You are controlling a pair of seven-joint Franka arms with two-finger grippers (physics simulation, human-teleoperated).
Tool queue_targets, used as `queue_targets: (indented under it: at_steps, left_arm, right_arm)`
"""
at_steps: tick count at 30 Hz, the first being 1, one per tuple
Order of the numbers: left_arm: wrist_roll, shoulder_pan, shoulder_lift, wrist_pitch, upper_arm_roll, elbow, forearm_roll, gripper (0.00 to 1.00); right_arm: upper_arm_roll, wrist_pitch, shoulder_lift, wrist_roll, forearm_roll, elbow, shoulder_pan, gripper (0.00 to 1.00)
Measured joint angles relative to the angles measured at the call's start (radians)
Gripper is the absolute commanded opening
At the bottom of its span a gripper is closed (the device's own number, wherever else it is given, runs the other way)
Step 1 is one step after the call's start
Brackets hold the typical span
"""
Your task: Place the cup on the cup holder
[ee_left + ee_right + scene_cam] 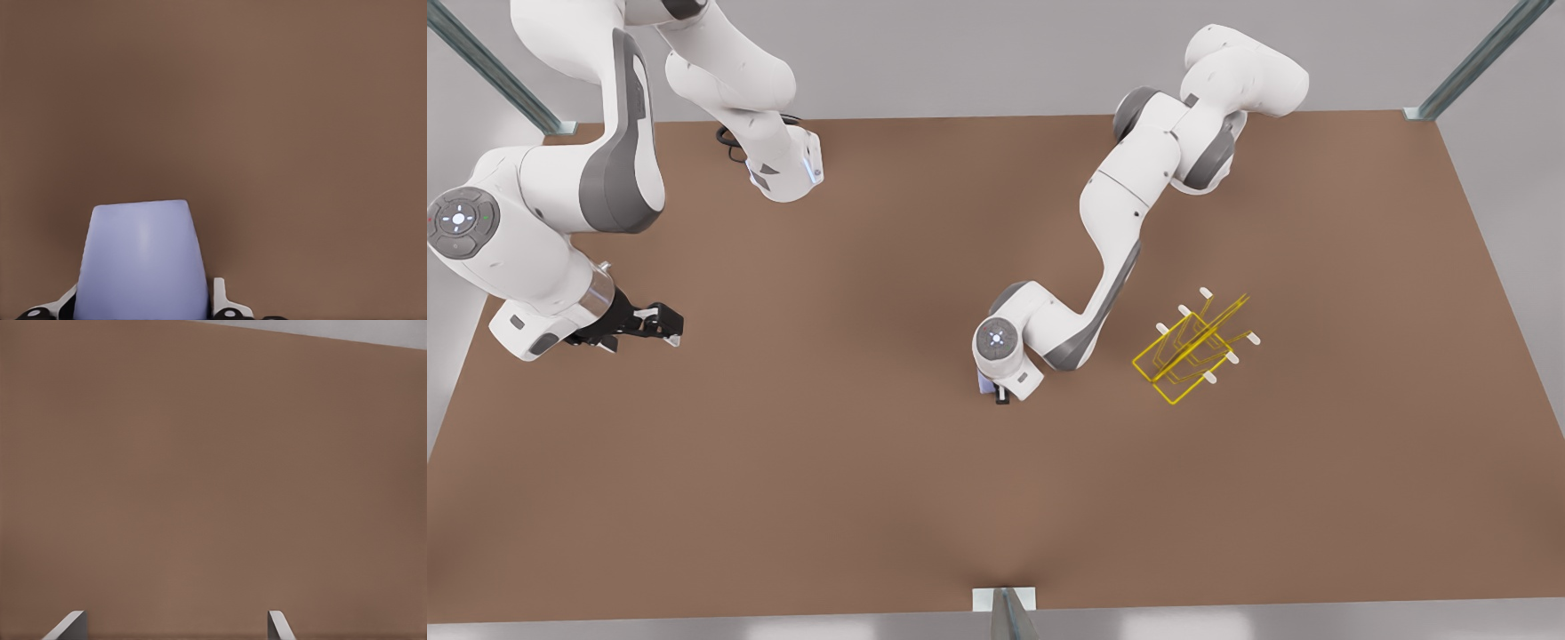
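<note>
The lavender-blue cup [140,260] sits between the fingers of my left gripper [144,297], whose fingertips [220,297] press against its sides, so the gripper is shut on it. In the front view this gripper [998,391] is low over the middle of the table, and a sliver of the cup [984,384] shows beside the hand. The yellow wire cup holder [1192,351] stands on the table to the front view's right of that hand, a short gap away. My right gripper [669,324] waits at the front view's left, open and holding nothing [177,625].
The brown table [871,489] spreads wide around both arms. Metal frame posts stand at the far corners [1423,111] and at the near edge's middle [1005,609]. An arm base with a cable [783,169] stands at the back left.
</note>
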Motion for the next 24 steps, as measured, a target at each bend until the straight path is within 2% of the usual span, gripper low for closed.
queue_targets:
  at_steps: [2,6,9,16,20,24]
  left_arm:
    - [0.000,0.001,-0.018,-0.004,0.001,0.009,0.002,0.77]
    - [0.004,-0.001,-0.138,-0.068,-0.003,0.028,0.007,0.79]
    - [0.010,-0.044,-0.187,-0.162,-0.007,0.030,0.093,0.79]
    - [0.024,-0.200,-0.189,-0.572,0.003,0.024,0.490,0.80]
    - [0.029,-0.226,-0.160,-0.856,0.005,-0.007,0.721,0.80]
    - [0.032,-0.226,-0.137,-1.032,0.007,-0.023,0.866,0.81]
  right_arm:
    - [0.001,0.000,0.000,0.000,-0.001,-0.001,0.001,1.00]
    - [0.002,0.001,0.009,0.001,-0.003,0.000,0.004,1.00]
    - [0.002,0.001,0.011,0.001,-0.004,0.000,0.002,1.00]
    - [0.002,0.001,0.014,0.001,-0.004,0.001,0.002,1.00]
    - [0.002,0.002,0.014,0.001,-0.004,0.000,0.003,1.00]
    - [0.002,0.002,0.014,0.001,-0.004,0.000,0.003,1.00]
